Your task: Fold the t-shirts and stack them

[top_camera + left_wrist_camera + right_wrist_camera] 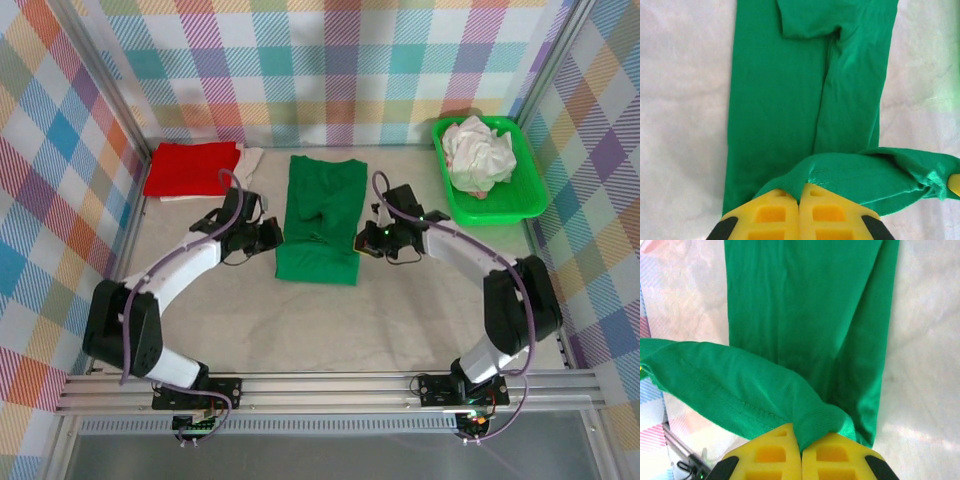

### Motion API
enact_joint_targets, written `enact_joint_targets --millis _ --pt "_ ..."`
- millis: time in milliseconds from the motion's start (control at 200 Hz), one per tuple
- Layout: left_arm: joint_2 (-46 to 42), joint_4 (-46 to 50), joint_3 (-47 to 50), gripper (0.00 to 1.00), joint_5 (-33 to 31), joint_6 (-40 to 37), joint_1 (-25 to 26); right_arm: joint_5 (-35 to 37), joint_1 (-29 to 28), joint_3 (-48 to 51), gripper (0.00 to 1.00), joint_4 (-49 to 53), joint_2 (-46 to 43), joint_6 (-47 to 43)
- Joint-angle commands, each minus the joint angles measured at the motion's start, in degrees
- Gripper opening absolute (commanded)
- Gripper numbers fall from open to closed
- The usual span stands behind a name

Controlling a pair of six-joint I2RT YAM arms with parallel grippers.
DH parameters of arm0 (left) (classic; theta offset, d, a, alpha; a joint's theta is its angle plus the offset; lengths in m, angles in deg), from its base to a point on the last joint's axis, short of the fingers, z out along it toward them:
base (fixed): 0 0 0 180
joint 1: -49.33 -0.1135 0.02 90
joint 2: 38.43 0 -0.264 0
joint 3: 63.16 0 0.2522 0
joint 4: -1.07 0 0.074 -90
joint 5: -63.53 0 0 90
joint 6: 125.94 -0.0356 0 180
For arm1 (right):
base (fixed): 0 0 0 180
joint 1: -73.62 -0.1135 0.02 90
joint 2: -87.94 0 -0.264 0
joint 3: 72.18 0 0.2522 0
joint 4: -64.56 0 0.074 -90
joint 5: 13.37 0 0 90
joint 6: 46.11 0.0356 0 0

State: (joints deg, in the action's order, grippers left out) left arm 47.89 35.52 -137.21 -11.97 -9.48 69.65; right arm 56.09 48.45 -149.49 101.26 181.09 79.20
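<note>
A dark green t-shirt point(320, 215) lies in a long narrow strip on the middle of the table, sleeves folded in. My left gripper point(272, 235) is at its near left corner and my right gripper point(365, 240) at its near right corner. In the left wrist view the yellow jaws of the left gripper point(800, 192) are shut on the raised hem of the green t-shirt point(780, 90). In the right wrist view the right gripper point(801, 432) is shut on a bunched corner of the green t-shirt point(805, 300). The hem hangs lifted between them. A folded red t-shirt point(192, 168) lies at the back left.
A bit of white cloth point(250, 160) lies against the red t-shirt's right edge. A bright green tray point(530, 190) at the back right holds crumpled white t-shirts point(478, 152). Checked walls and metal posts close in the table on three sides.
</note>
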Motion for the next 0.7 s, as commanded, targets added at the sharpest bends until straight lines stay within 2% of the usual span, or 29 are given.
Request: enact_joint_targets --millis 0,540,695 --pt "3.93 0.60 -4.29 0.00 1.77 -5.28 -1.49 0.51 0.64 -4.61 0.00 0.10 3.69 -3.35" --pt "20.34 2.55 -19.95 0.00 4.22 -9.06 -5.20 0.68 4.81 -14.41 0.00 0.13 13.18 -4.96" --pt "25.95 3.29 -25.46 0.00 3.81 -9.32 -5.46 0.50 5.47 -20.21 0.01 0.15 18.04 -6.04"
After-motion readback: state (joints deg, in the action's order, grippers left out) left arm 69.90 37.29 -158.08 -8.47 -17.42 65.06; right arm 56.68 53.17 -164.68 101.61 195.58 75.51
